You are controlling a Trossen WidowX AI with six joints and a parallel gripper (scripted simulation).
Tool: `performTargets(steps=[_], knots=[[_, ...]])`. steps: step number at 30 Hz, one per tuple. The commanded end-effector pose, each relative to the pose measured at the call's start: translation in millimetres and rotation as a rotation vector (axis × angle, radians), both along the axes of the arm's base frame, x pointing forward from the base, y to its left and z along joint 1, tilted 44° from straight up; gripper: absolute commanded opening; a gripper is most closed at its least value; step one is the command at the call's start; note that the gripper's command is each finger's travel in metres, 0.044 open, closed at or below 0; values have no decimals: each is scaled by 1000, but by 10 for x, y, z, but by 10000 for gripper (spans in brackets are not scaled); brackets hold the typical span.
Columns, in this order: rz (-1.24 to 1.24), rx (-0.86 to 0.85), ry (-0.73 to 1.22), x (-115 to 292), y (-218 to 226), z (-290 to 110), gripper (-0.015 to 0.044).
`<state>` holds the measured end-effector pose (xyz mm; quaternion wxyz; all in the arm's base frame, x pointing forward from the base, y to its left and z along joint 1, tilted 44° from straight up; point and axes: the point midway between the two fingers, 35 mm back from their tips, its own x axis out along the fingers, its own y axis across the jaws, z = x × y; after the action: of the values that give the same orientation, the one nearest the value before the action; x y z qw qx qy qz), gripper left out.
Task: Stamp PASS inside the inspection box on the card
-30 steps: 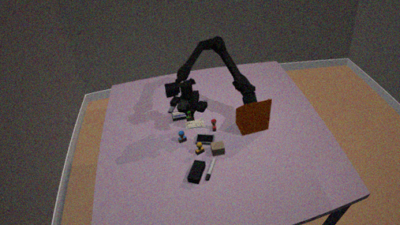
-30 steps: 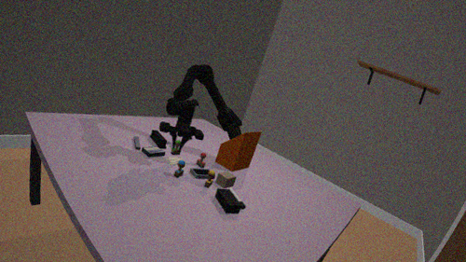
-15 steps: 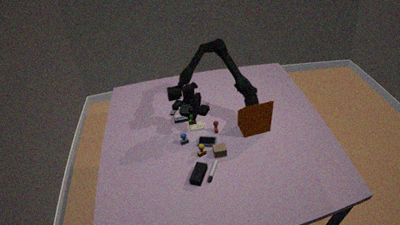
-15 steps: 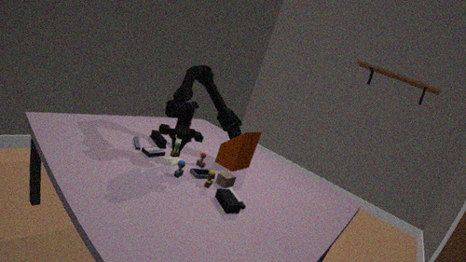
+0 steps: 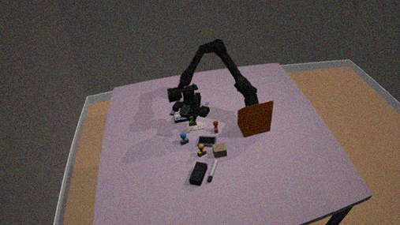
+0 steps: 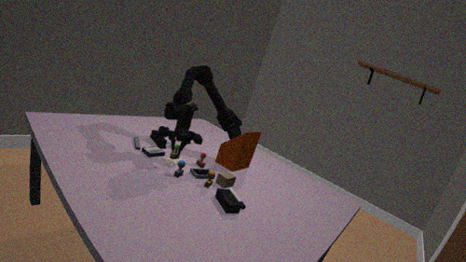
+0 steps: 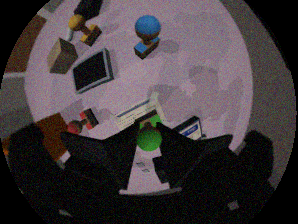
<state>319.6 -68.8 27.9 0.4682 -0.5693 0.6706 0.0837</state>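
We work on the lilac table (image 5: 290,158), whose far-left quarter holds everything that matters, and we judge the step in hand to be bringing the green-knobbed PASS stamp (image 7: 148,139) down for its print on the card (image 5: 197,126); whether its face is already inked we cannot tell. To do it well we keep the stamp upright, square its face over the inspection box, press straight down once without sliding or rocking, and lift straight up, so that one clean mark lands and nothing smears; the box itself is too small to make out, so we centre from the wrist view. We also steer away from the red stamp (image 5: 215,126), blue stamp (image 5: 183,138) and yellow stamp (image 5: 201,149) near the card toward the near edge. The arm (image 5: 218,53) rises from behind the orange panel (image 5: 255,118), peaks in a sharp elbow toward the far edge, and drops steeply with the wrist pointing down. The gripper (image 7: 148,152) is closed firmly on the PASS stamp at its knob, fingers partly apart around it, holding it at or just above the card beside the ink pad (image 5: 207,141).
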Motion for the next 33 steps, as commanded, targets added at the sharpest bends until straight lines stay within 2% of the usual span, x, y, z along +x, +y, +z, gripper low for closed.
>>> performTargets(steps=[1, 33], knots=[[3, -5, 4, -3, -24, -15, 0], [2, -7, 4, -3, -127, -112, 0]])
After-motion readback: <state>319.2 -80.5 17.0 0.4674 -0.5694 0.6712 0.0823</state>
